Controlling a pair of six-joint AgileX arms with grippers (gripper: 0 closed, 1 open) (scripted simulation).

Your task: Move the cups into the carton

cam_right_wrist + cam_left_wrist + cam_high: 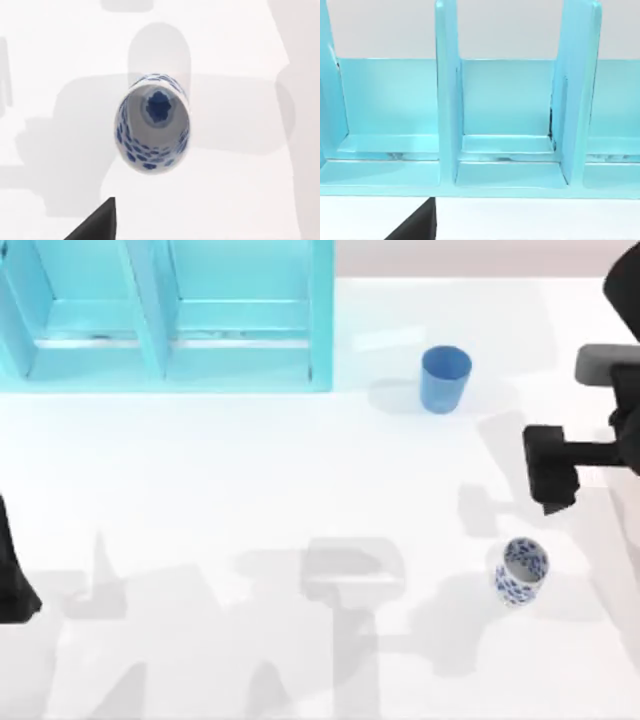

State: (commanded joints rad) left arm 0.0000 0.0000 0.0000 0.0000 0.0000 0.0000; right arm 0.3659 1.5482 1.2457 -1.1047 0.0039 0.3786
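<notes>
Closest to the top camera is the right gripper (553,472), a dark block on its arm that reaches in from the right edge of the table (250,490); whether its fingers are open or closed, I cannot tell, and it holds nothing that I can see. Largest of the things is the white table, and on its far left part stands the light blue carton (165,315), well apart from the right gripper, far to its left and a little beyond it. Seen from the left wrist, the carton (485,125) has upright dividers that separate open compartments, and these compartments hold nothing. At the left edge of the table a dark piece of the left arm (15,575) sits parked, and its gripper state I also cannot tell. Next in size is the plain blue cup (445,379), which stands upright beyond the right gripper and to its left, between the gripper and the carton. Smallest is the white cup with blue speckles (521,571), which stands upright on the near side of the right gripper, close under it, not touching. From the right wrist the speckled cup (152,122) shows its open mouth and a blue mark on its inside bottom.
</notes>
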